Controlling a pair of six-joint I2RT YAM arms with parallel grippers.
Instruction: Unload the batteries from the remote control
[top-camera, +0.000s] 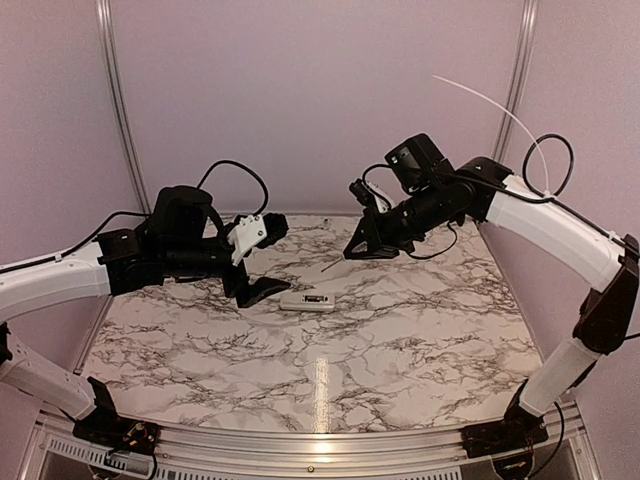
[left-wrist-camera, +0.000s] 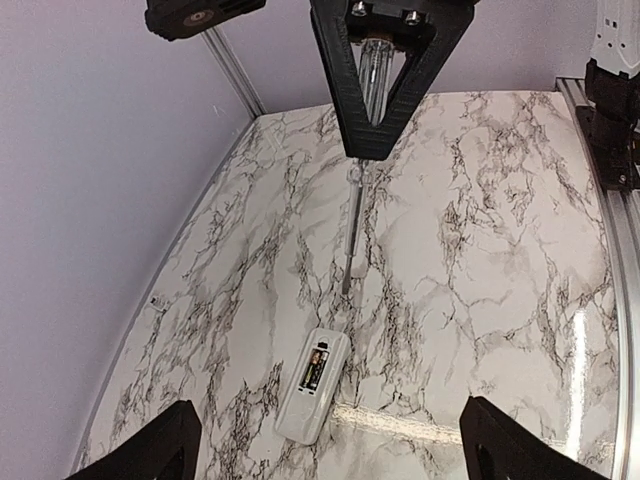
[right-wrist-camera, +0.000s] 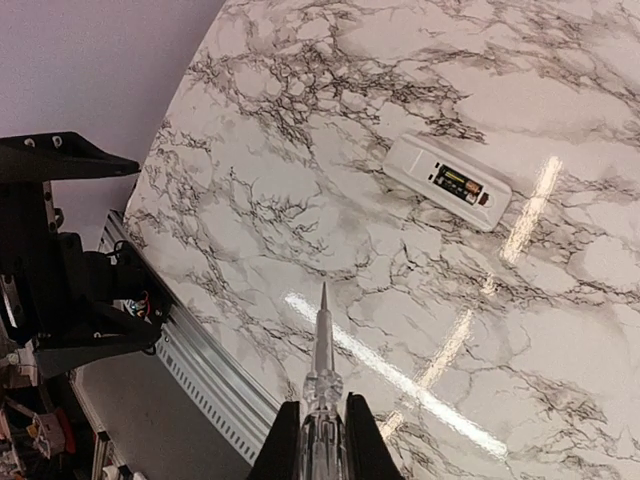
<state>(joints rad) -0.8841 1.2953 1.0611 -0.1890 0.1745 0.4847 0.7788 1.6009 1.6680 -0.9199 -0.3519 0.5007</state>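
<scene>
The white remote control lies flat on the marble table with its back up and its recess uncovered. The batteries sit in that recess, dark with a gold end. My left gripper hangs open above the remote, its fingers wide on either side and touching nothing. My right gripper is shut on a clear-handled pointed tool, held above the table behind the remote, tip aimed down toward it.
Purple walls close in the back and both sides. Aluminium rails run along the table edges. The right arm's base stands at the near edge, and the left arm's body is beside the rail.
</scene>
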